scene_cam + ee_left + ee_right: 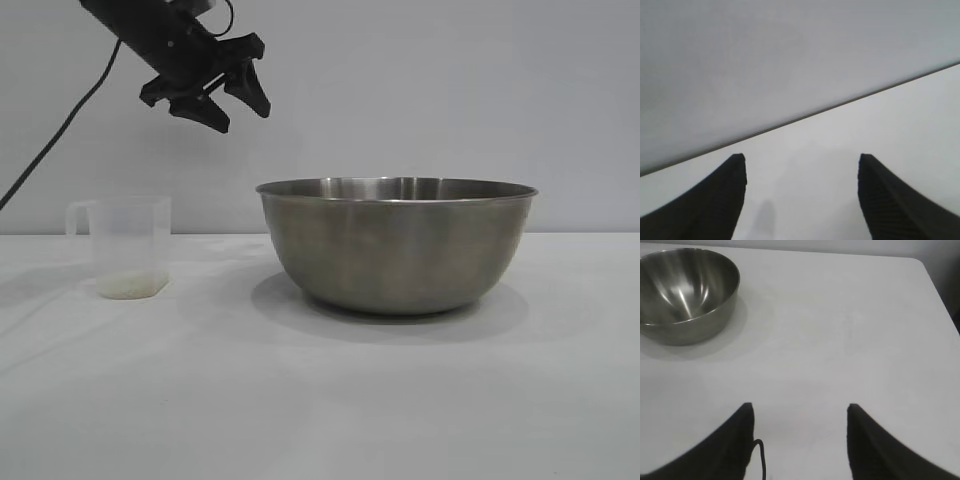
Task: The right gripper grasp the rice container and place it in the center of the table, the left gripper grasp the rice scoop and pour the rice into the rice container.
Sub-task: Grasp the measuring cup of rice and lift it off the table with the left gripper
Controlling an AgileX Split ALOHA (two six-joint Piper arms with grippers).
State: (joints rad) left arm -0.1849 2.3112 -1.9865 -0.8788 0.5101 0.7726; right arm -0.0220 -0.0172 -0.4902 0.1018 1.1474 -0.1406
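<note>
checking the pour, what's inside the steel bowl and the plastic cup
The rice container looks bare inside. The rice lies in the rice scoop.

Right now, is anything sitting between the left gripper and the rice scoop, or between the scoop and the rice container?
Nothing visible. The left gripper hangs open in the air above the rice scoop, with only empty space between. Bare table separates the scoop from the rice container.
</note>
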